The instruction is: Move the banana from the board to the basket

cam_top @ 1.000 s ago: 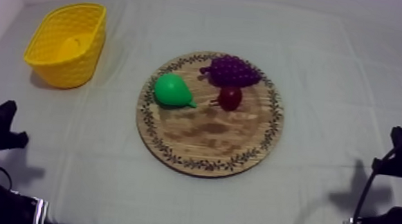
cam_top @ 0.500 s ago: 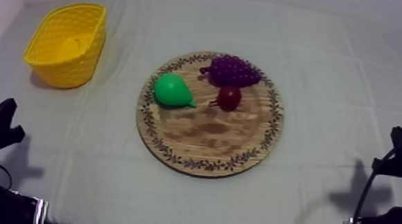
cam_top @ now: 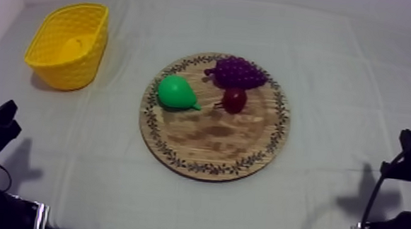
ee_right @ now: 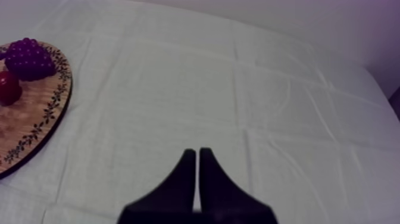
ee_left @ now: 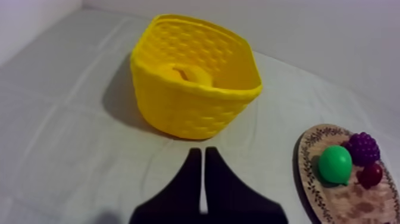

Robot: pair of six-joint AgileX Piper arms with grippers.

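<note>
Black left gripper (ee_left: 202,152): fingers pressed together in a narrow wedge, nothing held. It sits well above the grey-white cloth (cam_top: 104,164) at the table's left side, pointing toward the yellow basket (ee_left: 190,116) and short of it. Basket is upright at the far left of the table. Banana (ee_left: 191,74) lies inside the basket, down near its floor. Round wooden board (cam_top: 213,141) is mid-table, well apart from the basket. On the board's far half: green pear (cam_top: 175,92) at left, bunch of grapes (cam_top: 237,72) by the far rim, small red fruit (cam_top: 235,100) just in front of the grapes; can't tell if they touch. Right gripper (ee_right: 197,152): same narrow wedge, holding nothing, over cloth right of the board.
</note>
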